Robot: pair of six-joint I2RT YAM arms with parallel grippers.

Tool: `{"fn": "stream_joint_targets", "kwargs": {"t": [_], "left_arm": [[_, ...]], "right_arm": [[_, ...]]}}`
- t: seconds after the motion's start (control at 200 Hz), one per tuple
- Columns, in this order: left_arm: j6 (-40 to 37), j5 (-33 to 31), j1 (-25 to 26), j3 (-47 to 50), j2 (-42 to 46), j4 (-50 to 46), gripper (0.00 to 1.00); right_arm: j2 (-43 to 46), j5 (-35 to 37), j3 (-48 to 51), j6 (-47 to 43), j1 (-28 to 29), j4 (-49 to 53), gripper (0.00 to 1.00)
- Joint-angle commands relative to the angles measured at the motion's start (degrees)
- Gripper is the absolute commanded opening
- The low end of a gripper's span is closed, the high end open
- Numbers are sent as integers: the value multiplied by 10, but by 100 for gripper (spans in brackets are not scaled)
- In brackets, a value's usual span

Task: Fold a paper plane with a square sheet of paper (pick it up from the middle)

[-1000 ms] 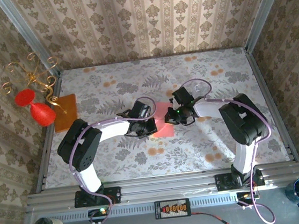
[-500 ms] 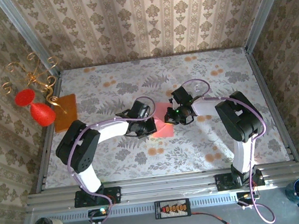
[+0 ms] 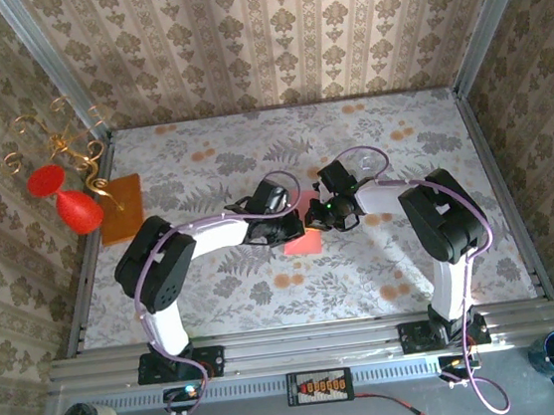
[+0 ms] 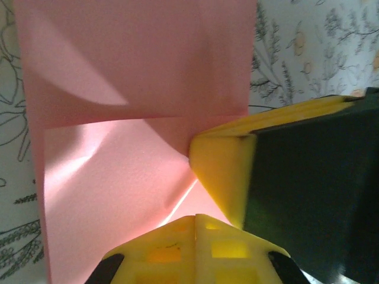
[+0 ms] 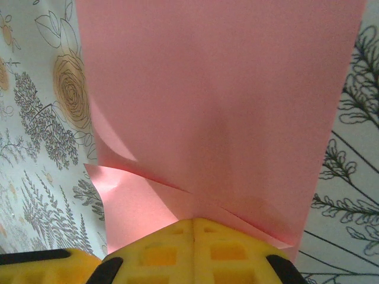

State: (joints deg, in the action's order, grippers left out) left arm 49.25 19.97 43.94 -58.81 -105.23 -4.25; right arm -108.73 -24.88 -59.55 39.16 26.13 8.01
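Okay, status: mid-fold by my read; no dart shape yet.
Sheet location: the thin salmon-pink square sheet of paper (image 3: pixel 302 242) lies mid-way across the floral-print table (image 3: pixel 401 153), between the two grippers and touching the right one.
Sheet shape: one flap is doubled over the lower layer. The flap bows up off that layer on one side, so the crease isn't flat.
Left gripper: the left gripper (image 4: pixel 195 222) has its fingers closed together, tips raised a little over the middle of the sheet. You can't tell whether paper is nipped between them.
Right gripper: the right gripper (image 5: pixel 193 223) is closed too, tips where the two layers run together. Some doubt about nipped versus pressed.
Spacing: the two sets of yellow tips sit just beside each other in the left wrist view.
Handling: expect it to be very light and thin, with some stiffness of its own. It will likely skate on the table and slip under smooth plastic tips. Any crease stays in, and an edge can tear if you drag it.
Where to hold: pinch across the doubled edge near the sheet's middle, both layers together. Taking one layer alone would likely peel the fold open.
Pressing: hold one side down while you run the other along the crease, or the sheet will probably shift.
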Motion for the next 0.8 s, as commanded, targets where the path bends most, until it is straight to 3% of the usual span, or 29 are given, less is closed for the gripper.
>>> {"fn": "stream_joint_targets", "kwargs": {"t": [0.0, 0.365, 0.79], "left_arm": [[-4, 8, 1, -15, -14, 1, 0], [7, 24, -8, 46, -11, 5, 0], [36, 53, -54, 202, 105, 42, 0]], "right_arm": [[-31, 26, 7, -7, -2, 45, 3], [-38, 42, 12, -7, -4, 59, 3], [-35, 22, 21, -27, -11, 51, 3]]}}
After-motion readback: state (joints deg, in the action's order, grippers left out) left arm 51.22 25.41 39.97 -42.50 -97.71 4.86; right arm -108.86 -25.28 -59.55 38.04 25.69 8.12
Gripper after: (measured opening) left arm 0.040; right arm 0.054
